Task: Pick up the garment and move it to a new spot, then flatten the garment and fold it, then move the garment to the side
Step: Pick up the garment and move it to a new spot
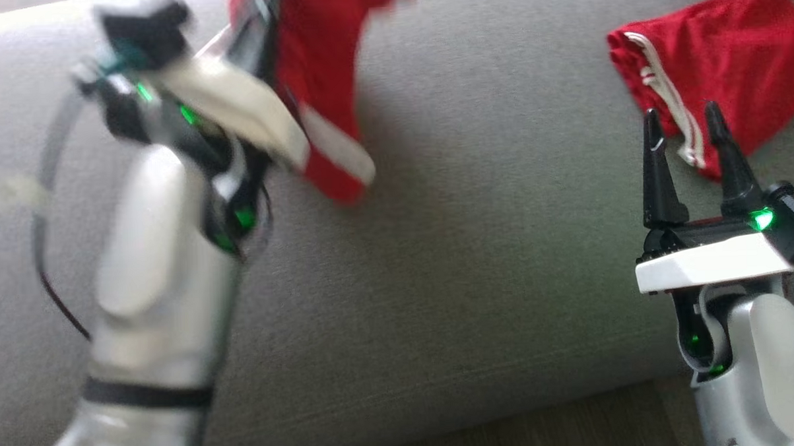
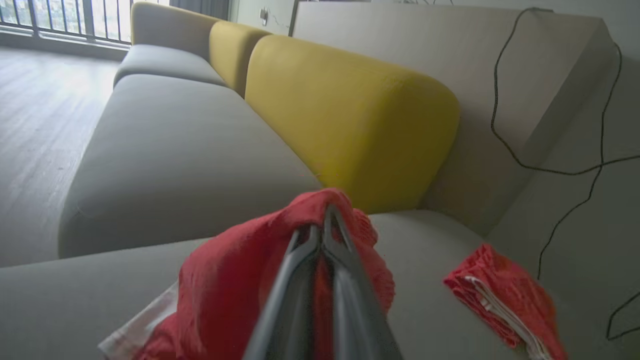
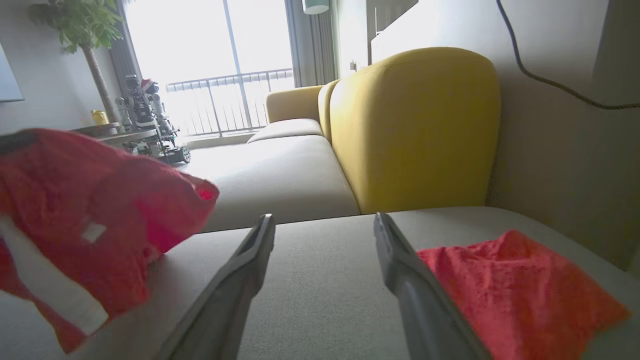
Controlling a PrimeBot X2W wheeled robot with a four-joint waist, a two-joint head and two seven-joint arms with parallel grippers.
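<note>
Grey sofa point(image 1: 471, 280) beneath everything, broad seat spanning the head view. Along its back, yellow cushions point(image 2: 350, 115), upright, side by side. Wooden floor point(image 2: 30, 125) off the seat's front edge.

Next in size, the red garment point(image 1: 319, 67): held up off the seat at the top of the head view, left of centre, dangling, white-banded hem lowest, blurred. Bunched over and around the left fingers point(image 2: 330, 235), clenched tight on a fold of it, tips together, cloth humped just past them. Contact between hem and seat: impossible to tell.

Well apart, on the seat's far right, a second piece point(image 1: 728, 53), red too, folded flat, white stripes along one edge.

Left arm point(image 1: 160, 257) raised and blurred, reaching up to the hanging cloth. Right arm point(image 1: 752, 369) low at the lower right corner.

Right fingers point(image 1: 657, 174) spread wide, released, grasping nothing. Pointing toward the second piece, tips overlapping its near edge in the head view, bare seat between them in the right wrist view.

Thin black cable point(image 2: 500, 125) looping down beyond the sofa's end.
</note>
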